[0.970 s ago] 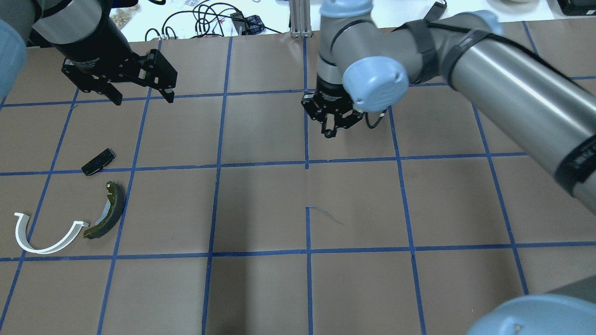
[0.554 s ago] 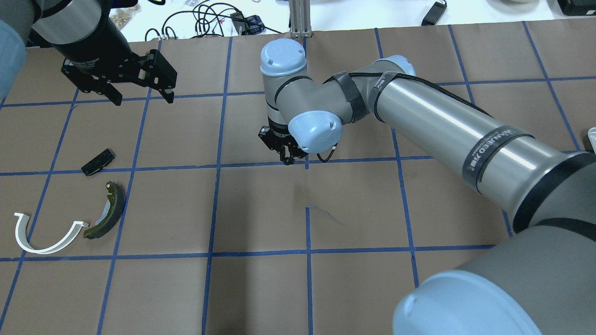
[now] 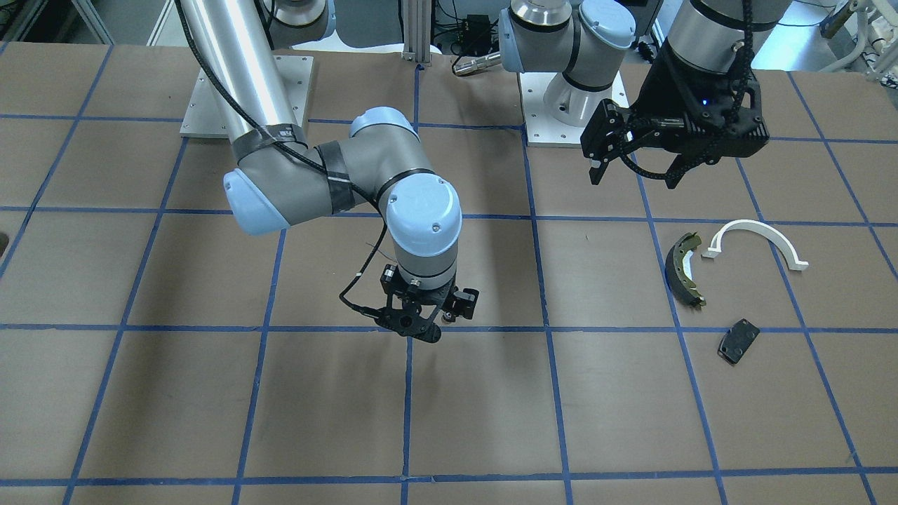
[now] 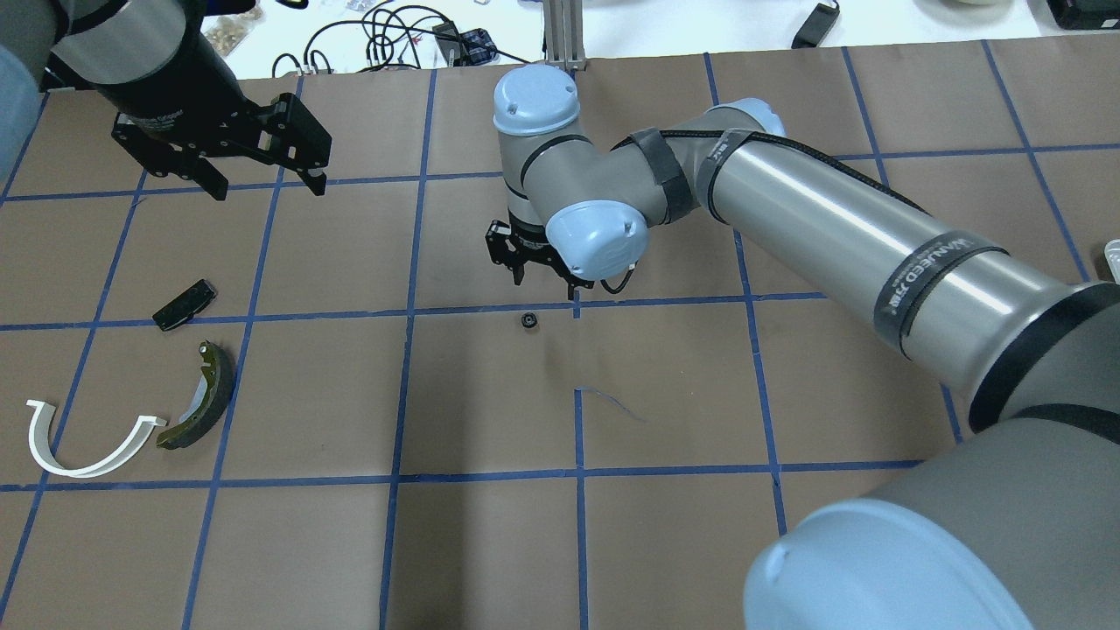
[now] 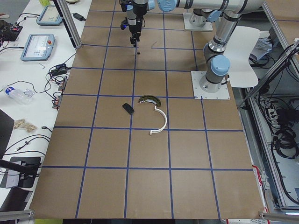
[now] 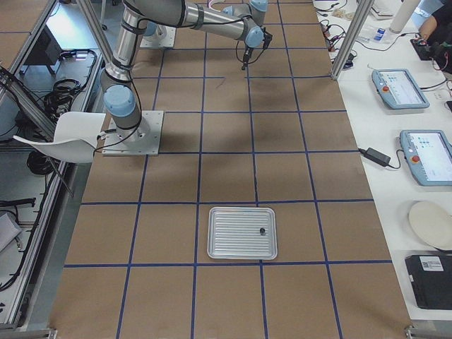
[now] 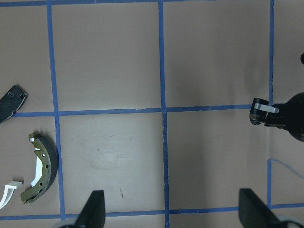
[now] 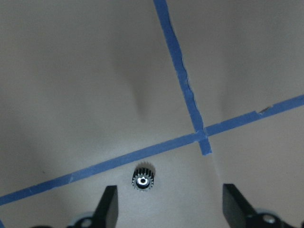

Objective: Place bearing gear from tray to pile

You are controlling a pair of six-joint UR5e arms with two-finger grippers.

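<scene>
Nearest the robot, at its left, lies the pile: a white arc (image 4: 83, 448), then a dark olive brake shoe (image 4: 208, 395) with one tip just beside the arc's end, then a small black plate (image 4: 185, 304) set apart on the far side of a blue tape line (image 4: 350, 311). A broad stretch of brown table (image 4: 332, 394) separates the pile from the bearing gear (image 4: 528, 321). The gear lies flat, bore up, just on the robot's side of that same line and near a tape crossing. The right gripper (image 4: 542, 280) hangs above it with fingers spread wide, touching nothing; in the wrist view the gear (image 8: 143, 180) sits apart from both fingertips (image 8: 108, 206). Farther out, the left gripper (image 4: 269, 186) hovers with fingers parted and empty, high above the table. The tray (image 6: 212, 233) rests at the robot's right end, well apart from the gear; it holds one dark speck, perhaps another part.
</scene>
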